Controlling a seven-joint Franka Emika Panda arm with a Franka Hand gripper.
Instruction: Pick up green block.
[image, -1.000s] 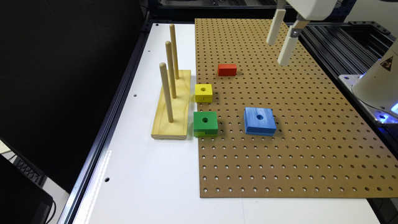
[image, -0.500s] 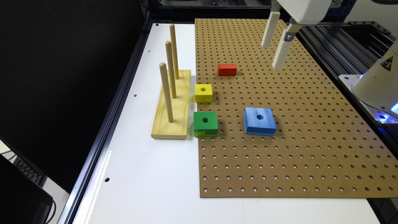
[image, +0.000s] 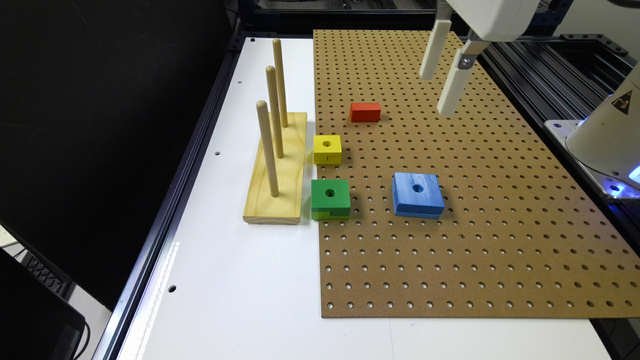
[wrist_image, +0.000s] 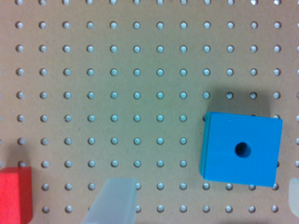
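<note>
The green block (image: 330, 199), square with a round centre hole and a lighter lower layer, lies at the pegboard's edge towards the exterior view's left, beside the wooden peg stand (image: 276, 170). My gripper (image: 436, 95) hangs high above the far part of the pegboard, well away from the green block and to the exterior view's right of the red block (image: 365, 112). In the wrist view its fingers (wrist_image: 114, 200) stand wide apart with nothing between them, so the gripper (wrist_image: 203, 205) is open, with the blue block (wrist_image: 240, 149) just beyond them.
A yellow block (image: 327, 149) sits right behind the green one. The larger blue block (image: 418, 194) lies to the exterior view's right of it. The brown pegboard (image: 475, 260) covers the white table's right part. The robot base (image: 607, 140) stands at the far right.
The gripper has drifted towards the exterior view's left, still open. The blocks have not moved.
</note>
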